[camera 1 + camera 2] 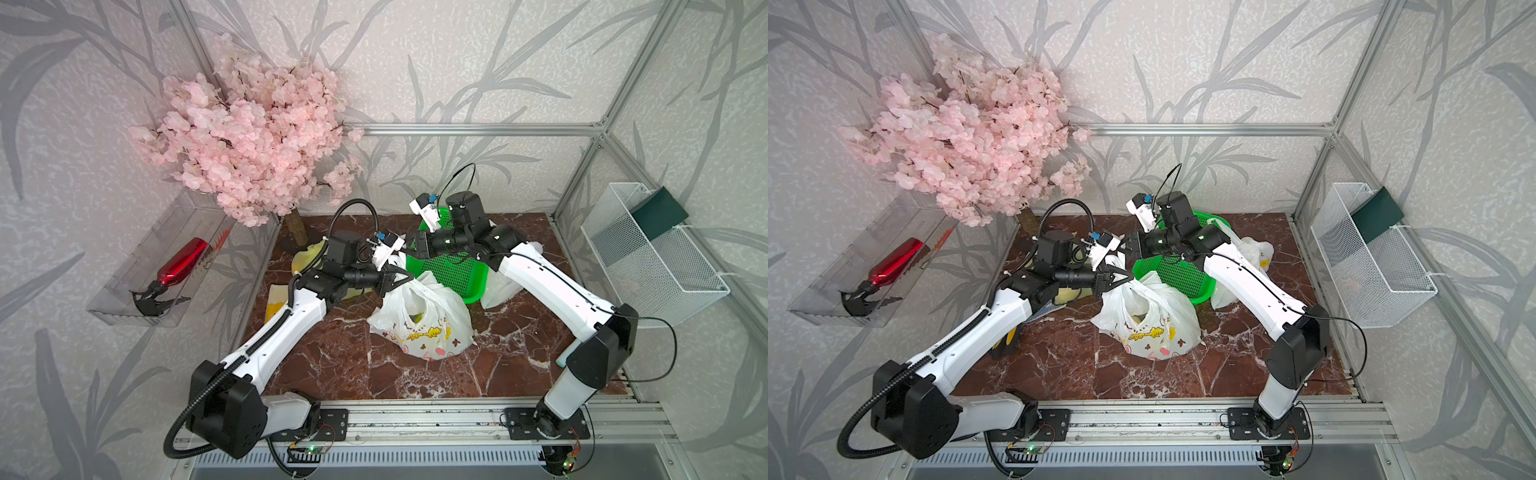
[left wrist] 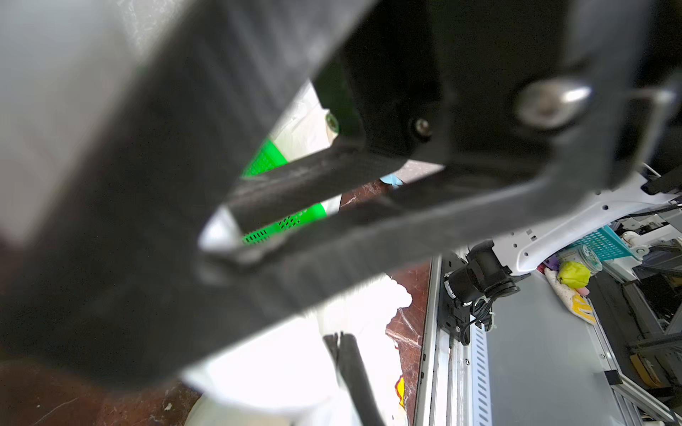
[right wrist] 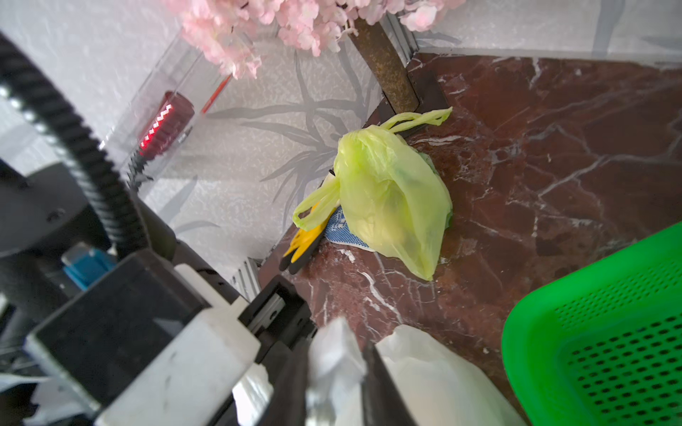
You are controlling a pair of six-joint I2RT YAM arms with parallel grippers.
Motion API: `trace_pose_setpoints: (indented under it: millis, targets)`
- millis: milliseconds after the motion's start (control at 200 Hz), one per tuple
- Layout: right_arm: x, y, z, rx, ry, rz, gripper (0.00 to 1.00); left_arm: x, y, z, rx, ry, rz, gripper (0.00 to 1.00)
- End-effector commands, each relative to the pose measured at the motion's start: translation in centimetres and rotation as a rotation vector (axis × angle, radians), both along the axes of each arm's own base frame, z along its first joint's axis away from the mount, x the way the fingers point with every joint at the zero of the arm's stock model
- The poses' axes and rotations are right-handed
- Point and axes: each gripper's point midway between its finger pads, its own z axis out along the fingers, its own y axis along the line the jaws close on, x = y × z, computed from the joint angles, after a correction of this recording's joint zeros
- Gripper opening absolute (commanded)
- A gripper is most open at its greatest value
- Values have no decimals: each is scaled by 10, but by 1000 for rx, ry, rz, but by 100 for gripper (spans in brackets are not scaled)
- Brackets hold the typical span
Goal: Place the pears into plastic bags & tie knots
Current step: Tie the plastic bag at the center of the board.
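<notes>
- A white printed bag [image 1: 422, 328] sits at the centre of the frame in both top views, on a red-brown marble tabletop [image 1: 332, 365]. Its mouth gapes, and a green-yellow pear [image 1: 417, 318] shows inside.
- The left gripper [image 1: 400, 278], just above and left of the bag's mouth, is pinched fully closed on one of the bag's handles, which runs taut down to the bag.
- The right gripper [image 1: 409, 250] is slightly higher in the frame, close beside the left one. In the right wrist view its fingers [image 3: 378, 383] are closing around a crumpled strip of the bag's white plastic.
- A green perforated basket [image 1: 453, 270] lies up and to the right of the bag, touching it.
- A second white bag [image 1: 498, 286] lies right of the basket, partly hidden by the right arm.
- A filled yellow-green bag [image 3: 391, 199] lies near the trunk of a pink blossom tree [image 1: 249, 124], left of centre and behind the left arm in the top views.
</notes>
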Motion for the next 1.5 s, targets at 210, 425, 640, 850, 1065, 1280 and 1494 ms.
trace_pose_setpoints:
  millis: [210, 425, 640, 850, 1065, 1280, 1494]
  targets:
    - [4, -27, 26, 99, -69, -61, 1, -8, 4, -10, 13, 37, 17, 12]
    - [-12, -44, 30, 61, -127, -70, 0, -5, 5, -16, 29, 62, 32, 0]
    - [-70, -55, 30, 41, -235, 46, 0, 14, 19, -19, 67, 79, 140, 0]
    - [-149, -30, -33, -17, -195, 307, 0, 15, 15, -15, 29, 96, 122, 0]
    - [-149, -17, -94, -33, -388, 342, 0, 3, 9, -3, -25, 93, 50, 0]
    - [-121, -14, -102, -72, -557, 308, 0, -24, 8, 9, -58, 108, -43, 7]
    - [-110, -22, -89, -37, -609, 284, 0, -43, 17, -8, 10, 179, -71, 16]
